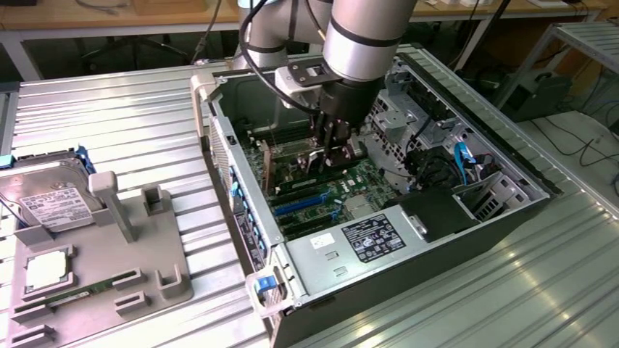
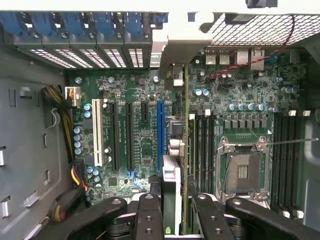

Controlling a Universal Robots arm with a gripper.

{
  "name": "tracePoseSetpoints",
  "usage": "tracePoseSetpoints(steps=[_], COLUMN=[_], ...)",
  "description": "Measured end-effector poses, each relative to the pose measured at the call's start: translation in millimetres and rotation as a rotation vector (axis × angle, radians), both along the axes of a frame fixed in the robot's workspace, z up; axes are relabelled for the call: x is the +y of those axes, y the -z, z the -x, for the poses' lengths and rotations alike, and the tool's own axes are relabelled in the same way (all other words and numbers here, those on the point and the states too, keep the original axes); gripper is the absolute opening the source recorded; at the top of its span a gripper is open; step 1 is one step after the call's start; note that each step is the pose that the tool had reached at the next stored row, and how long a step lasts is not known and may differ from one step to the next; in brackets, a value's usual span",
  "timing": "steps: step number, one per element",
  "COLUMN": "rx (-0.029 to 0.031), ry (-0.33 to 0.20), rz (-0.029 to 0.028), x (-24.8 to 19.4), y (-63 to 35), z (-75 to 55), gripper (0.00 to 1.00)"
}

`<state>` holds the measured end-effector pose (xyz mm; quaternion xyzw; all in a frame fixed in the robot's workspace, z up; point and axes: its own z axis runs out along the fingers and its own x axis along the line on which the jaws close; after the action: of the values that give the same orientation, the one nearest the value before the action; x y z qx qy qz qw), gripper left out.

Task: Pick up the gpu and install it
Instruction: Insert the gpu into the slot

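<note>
The jaws pinch the graphics card (image 2: 171, 192), which stands edge-on inside the open computer case (image 1: 220, 138), over the motherboard (image 2: 145, 155) just beside its blue slot (image 2: 160, 132).

No legible text; print on the power-supply label (image 1: 373, 238) and hard-drive label (image 1: 51, 205) too small.

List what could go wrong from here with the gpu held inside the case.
1. The gpu, clamped edge-on in the pincer, hangs between the blue slot and the memory slots. If it is off-line, its edge may land on the board beside a slot.
2. Its far end looks close to the case's rear wall and may catch there.
</note>
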<state>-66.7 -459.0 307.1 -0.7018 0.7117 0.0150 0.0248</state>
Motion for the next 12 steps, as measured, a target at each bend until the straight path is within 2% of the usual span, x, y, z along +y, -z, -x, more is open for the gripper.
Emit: tracePoseSetpoints(steps=[5,8,12], rx=[0.0,0.0065,0.0086], ry=[0.0,0.0,0.0], rz=[0.0,0.0,0.0001], x=[-2.3,-2.6,-4.8], y=[3.4,8.4,11.4], z=[0.6,3.2,3.2], gripper=[0.28,0.28,0.28])
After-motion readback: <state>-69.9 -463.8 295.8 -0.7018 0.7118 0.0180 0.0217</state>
